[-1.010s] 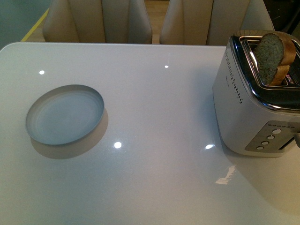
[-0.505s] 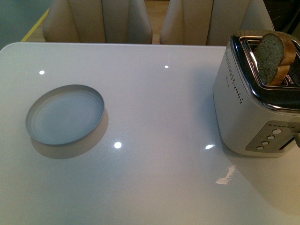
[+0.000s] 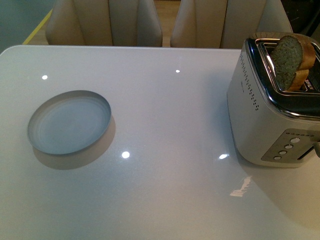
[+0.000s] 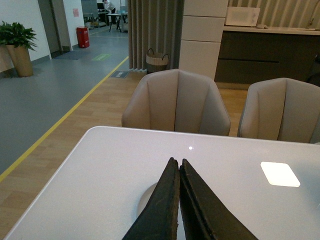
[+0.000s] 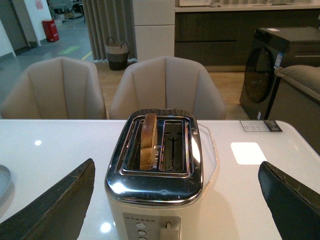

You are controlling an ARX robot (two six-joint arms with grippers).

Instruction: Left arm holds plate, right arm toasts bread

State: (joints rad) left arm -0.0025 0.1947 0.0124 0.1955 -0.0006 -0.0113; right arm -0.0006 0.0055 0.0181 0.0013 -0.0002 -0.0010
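The plate (image 3: 69,122) lies at centre left of the counter (image 3: 165,110); the toaster (image 3: 275,110) stands far right, the bread (image 3: 292,60) standing in its slot.

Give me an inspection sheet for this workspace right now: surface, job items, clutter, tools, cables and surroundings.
Surface: glossy white table, showing ceiling-light reflections.
Job's things: pale blue-grey plate empty on the table's left part; bread standing upright in one slot of the toaster, top sticking out; the second slot is empty in the right wrist view.
Clutter: small black-and-white printed card at the table's back right.
Tools: left tool shut, holding nothing, high over the table, short of the plate; right tool open wide, facing the toaster, touching nothing.
Cables: pale cord on the table along the toaster's right side.
Surroundings: beige chairs behind the table; wood floor, basket, potted plant, dark cabinets beyond.
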